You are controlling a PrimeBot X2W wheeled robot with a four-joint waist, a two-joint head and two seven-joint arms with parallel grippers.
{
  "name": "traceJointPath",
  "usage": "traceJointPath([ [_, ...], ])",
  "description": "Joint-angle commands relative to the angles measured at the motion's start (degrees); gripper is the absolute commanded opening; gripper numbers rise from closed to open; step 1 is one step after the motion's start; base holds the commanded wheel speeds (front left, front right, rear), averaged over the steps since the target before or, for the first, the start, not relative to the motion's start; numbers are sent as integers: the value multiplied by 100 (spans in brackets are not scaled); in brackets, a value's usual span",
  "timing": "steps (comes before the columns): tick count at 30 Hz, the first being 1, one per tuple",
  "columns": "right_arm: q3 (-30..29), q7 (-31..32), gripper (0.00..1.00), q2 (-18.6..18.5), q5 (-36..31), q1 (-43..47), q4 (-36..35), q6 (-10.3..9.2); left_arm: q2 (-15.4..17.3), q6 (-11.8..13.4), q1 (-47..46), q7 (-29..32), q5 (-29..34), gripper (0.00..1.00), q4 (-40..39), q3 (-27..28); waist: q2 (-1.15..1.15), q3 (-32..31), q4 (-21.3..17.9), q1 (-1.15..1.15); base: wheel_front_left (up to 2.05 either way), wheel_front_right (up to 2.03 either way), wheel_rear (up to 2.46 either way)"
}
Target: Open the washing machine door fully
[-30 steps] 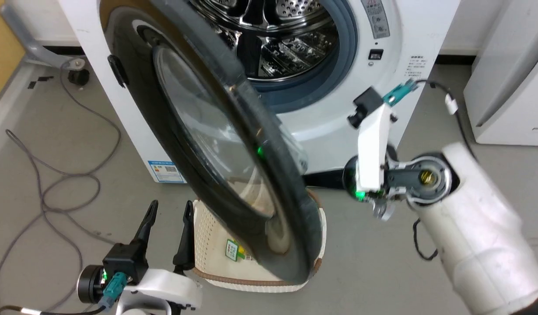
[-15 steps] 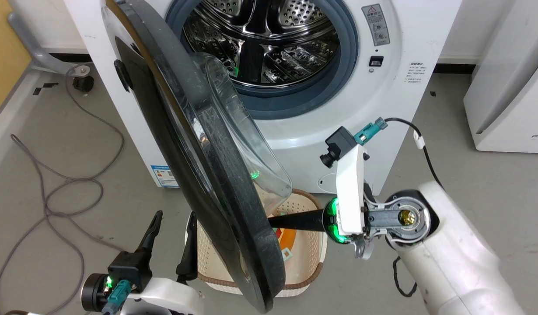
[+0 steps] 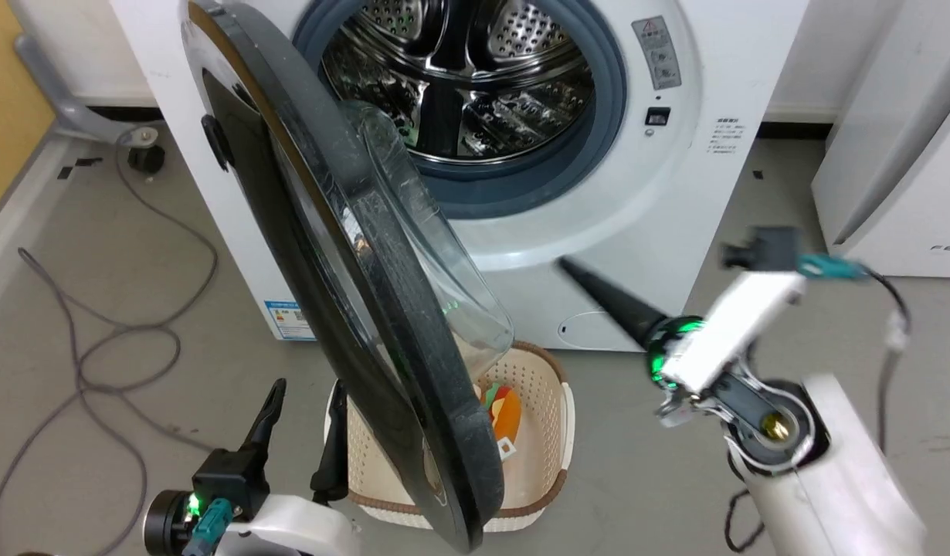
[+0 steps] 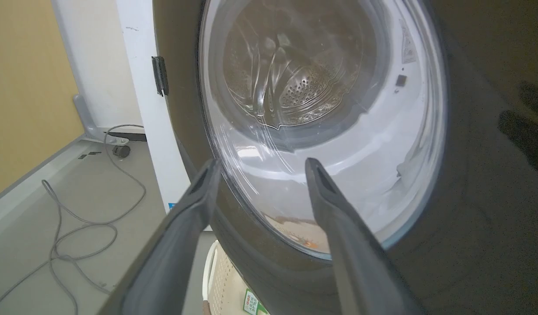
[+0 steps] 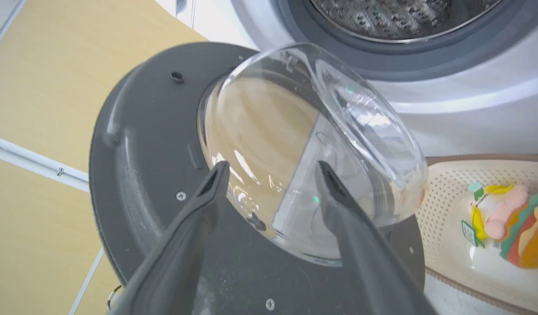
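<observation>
- Well, in the head view the door point(image 3: 344, 293) stands swung well out from the washing machine point(image 3: 676, 177), hinged on the machine's left side and turned almost edge-on to the camera. Its glass bowl point(image 3: 429, 262) bulges back towards the bare steel drum point(image 3: 459, 77).
- Below the door's lower edge sits a pale basket point(image 3: 556, 401) holding a toy burger point(image 3: 506, 413).
- The left gripper point(image 3: 307, 386) is low down just left of the door's lower rim with its fingers spread and empty. The right gripper point(image 3: 571, 266) points up at the machine's front, clear of the door, and looks like one dark spike from here. A grey cable point(image 3: 81, 340) loops over the floor.
- In the left wrist view the left gripper point(image 4: 262, 162) is parted in front of the door point(image 4: 470, 175). One finger lies across the dark rim and the other across the glass (whether either touches, I cannot tell).
- In the right wrist view the right gripper point(image 5: 272, 168) is spread wide and holds nothing, facing the door's grey inner side point(image 5: 142, 153) and the glass bowl point(image 5: 317, 131). The basket point(image 5: 448, 183) and burger point(image 5: 522, 236) lie to the right.
</observation>
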Motion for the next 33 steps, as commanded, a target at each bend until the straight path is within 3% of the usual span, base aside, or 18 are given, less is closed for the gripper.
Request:
traceJointPath([
  [1, -122, -457, 100, 31, -156, 247, -99, 6, 6, 30, 123, -30, -16, 100, 12, 7, 0, -48, -27, 1, 0, 0, 0],
  [10, -615, -2433, 100, 33, -1560, 1406, -341, 6, 6, 72, 345, -30, -30, 100, 85, 62, 0, -253, -264, 1, 0, 0, 0],
  [11, -821, -2899, 100, 34, -2212, 1767, -398, 6, 6, 79, 391, -30, -28, 100, 106, 64, 0, -293, -307, 1, 0, 0, 0],
  [13, -1015, -3165, 100, 34, -2773, 1986, -459, 6, 6, 84, 405, -30, -25, 100, 113, 76, 0, -301, -336, 1, 0, 0, 0],
  [20, -1623, -3550, 100, 34, -4538, 2535, -754, 6, 6, 90, 374, -30, -20, 100, 115, 133, 0, -244, -404, 1, 0, 0, 0],
  [27, -1779, -3805, 100, 34, -6135, 2764, -1306, 6, 6, 65, 296, -30, 20, 100, 82, 218, 0, -113, -433, 1, 0, 0, 0],
  [33, -1656, -3863, 100, 34, -6829, 2896, -1462, 6, 6, 49, 217, -30, 59, 100, 46, 263, 0, -7, -434, 1, 0, 0, 0],
])
